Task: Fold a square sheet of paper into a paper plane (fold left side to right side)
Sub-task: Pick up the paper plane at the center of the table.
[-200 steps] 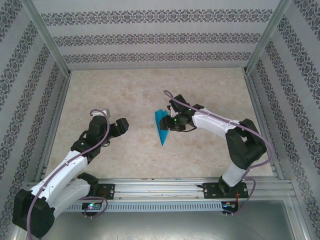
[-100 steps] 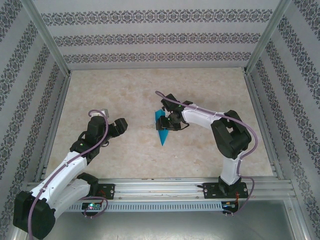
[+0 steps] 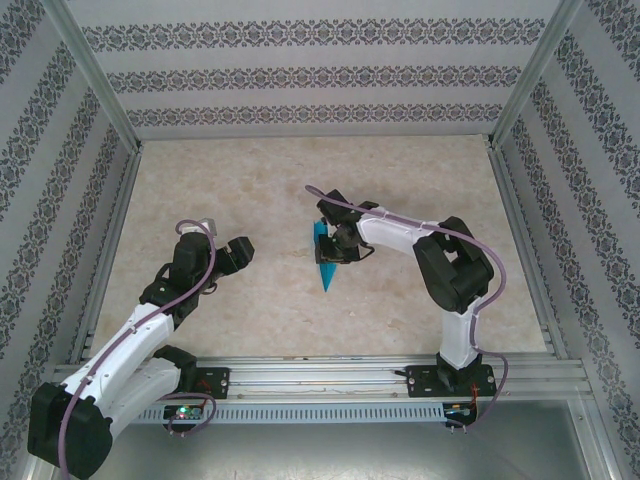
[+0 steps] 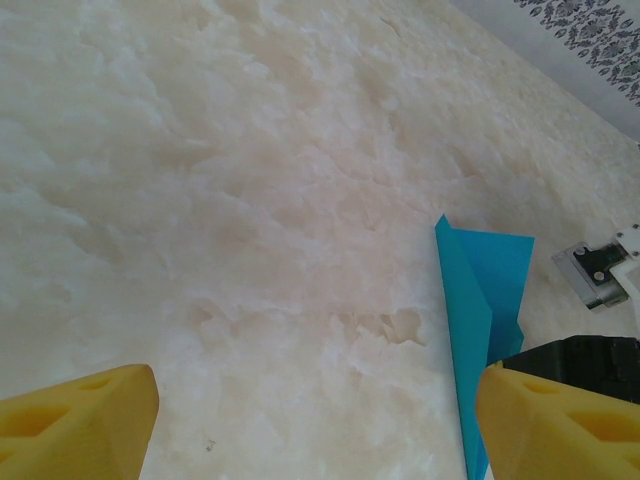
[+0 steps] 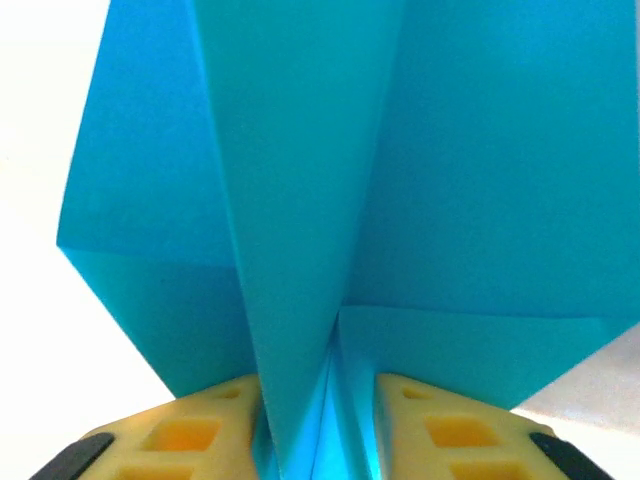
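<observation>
The plane (image 3: 323,272) was thin paper, smooth and matt with a faint sheen, its creases crisp. The table (image 3: 250,180) looked like a matt, marble-patterned sheet, faintly mottled; fingers (image 5: 190,440) were matt yellow plastic with moulded pockets. The frame (image 3: 320,372) was brushed bare metal, arm shells (image 3: 135,340) smooth, slightly glossy white plastic, walls (image 3: 320,75) matt printed panels.

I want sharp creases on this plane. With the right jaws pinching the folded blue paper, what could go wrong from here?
1. The right gripper has its jaws on the paper plane at its middle fold. Several layers sit between them and might crumple or crease crookedly.
2. The left gripper hangs open, apart from the plane, so nothing pins it to the table. A pull could drag the whole plane.
</observation>
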